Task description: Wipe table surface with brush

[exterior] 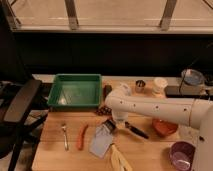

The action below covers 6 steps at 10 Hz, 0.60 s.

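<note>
Tan wooden table carries a green tray toward its far left corner; mid-table the gripper sits low, jaws clamped on the brush, beside a grey-blue cloth.

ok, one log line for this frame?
gripper: low over table, at brush head | brush: head beside cloth | contact: unclear | fork: apart, left of cloth

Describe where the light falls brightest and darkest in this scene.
Camera view: brightest on the pale strip behind the window bars at the top; darkest in the black band beneath it. The light tan wooden tabletop is evenly, warmly lit. The gripper hangs over mid-table, at the small black-handled brush.
</note>
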Motion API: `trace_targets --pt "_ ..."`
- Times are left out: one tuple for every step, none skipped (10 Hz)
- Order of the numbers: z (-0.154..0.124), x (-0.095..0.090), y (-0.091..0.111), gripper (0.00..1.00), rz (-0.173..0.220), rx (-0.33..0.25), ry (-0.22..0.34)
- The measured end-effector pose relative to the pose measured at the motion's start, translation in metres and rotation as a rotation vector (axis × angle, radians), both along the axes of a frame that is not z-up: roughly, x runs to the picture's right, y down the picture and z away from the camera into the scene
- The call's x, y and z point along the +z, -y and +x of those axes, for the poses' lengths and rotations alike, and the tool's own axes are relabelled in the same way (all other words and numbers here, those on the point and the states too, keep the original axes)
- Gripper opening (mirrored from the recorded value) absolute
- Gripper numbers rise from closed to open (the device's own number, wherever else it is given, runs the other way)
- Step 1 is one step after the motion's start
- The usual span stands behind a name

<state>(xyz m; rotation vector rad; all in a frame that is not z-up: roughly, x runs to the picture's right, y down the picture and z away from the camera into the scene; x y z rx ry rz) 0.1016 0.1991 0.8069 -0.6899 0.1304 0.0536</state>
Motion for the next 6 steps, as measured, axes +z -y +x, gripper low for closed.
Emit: trace_targets --pt "0.015 -0.001 0.003 0.0 0.007 0.014 -0.022" --pt "0.034 -0.003 0.005 0.0 0.014 0.033 -0.047" --pt "0.047 -0.004 0.006 0.0 0.019 0.049 -0.064" --pt "0.055 -0.006 0.003 0.0 0.018 0.06 -0.077" --pt "0.057 -0.008 -0.002 0.0 0.012 0.07 -0.082" --pt "0.057 -0.012 -0.014 0.0 -0.003 0.073 -0.083"
